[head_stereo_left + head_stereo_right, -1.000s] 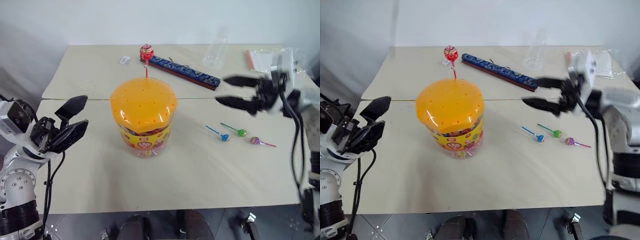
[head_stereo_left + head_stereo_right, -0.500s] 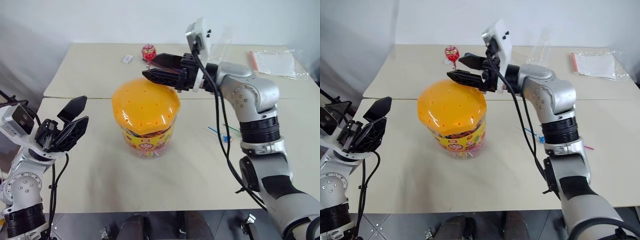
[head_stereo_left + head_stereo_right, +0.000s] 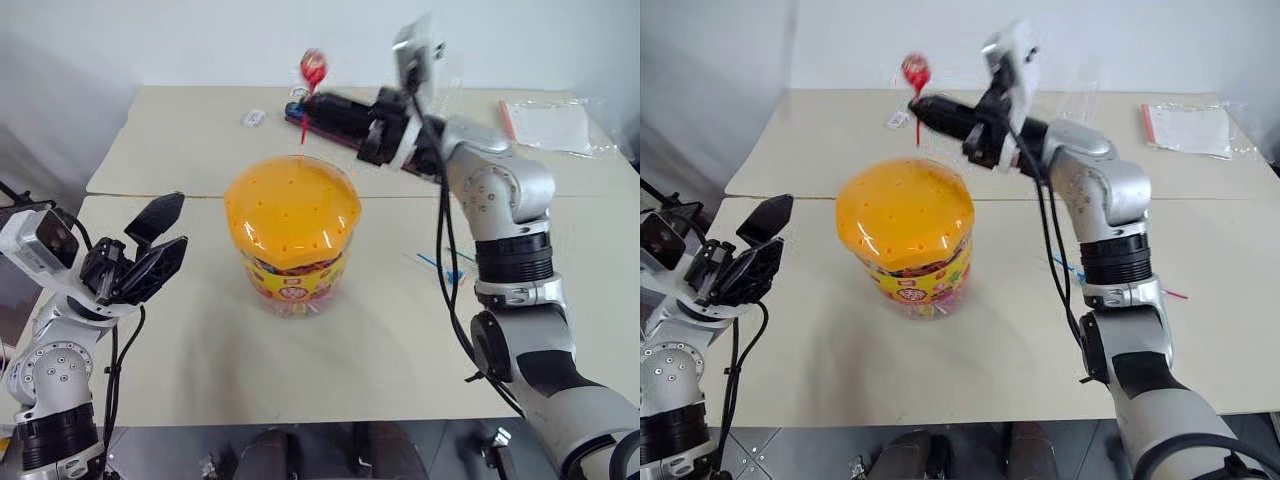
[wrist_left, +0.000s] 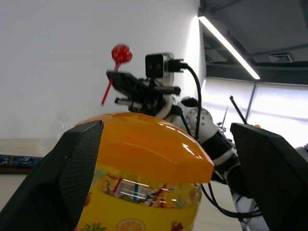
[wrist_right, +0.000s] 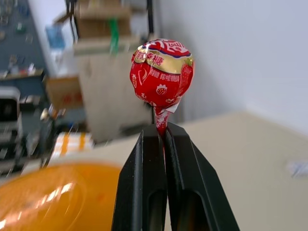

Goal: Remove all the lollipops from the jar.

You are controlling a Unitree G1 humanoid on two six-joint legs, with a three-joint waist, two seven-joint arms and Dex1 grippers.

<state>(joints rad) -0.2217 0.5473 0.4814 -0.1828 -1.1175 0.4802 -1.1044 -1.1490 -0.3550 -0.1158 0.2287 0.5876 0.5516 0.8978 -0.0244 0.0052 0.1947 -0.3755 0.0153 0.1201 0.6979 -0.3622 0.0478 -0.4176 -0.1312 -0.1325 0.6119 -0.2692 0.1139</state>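
Observation:
The jar [image 3: 290, 225], a clear cylinder with a yellow-red label and an orange holed lid, stands mid-table. My right gripper [image 3: 305, 106] reaches in from the right above the jar's far edge. It is shut on the stick of a red lollipop [image 3: 313, 68], whose head stands above the fingers [image 5: 144, 192]. The stick's lower end hangs just clear of the lid. Three more lollipops lie on the table to the right, mostly hidden behind my right arm: a blue stick, a green stick and a purple stick end [image 3: 1177, 295] show. My left gripper [image 3: 178, 222] is open, left of the jar and apart from it.
A small white item [image 3: 253, 119] lies at the back of the table. A clear bag with papers [image 3: 550, 120] sits at the back right. A seam [image 3: 150, 197] between two tabletops runs behind the jar.
My right gripper swept left over the jar, shut on the red lollipop's stick and lifted it out of the lid. The left gripper stayed put.

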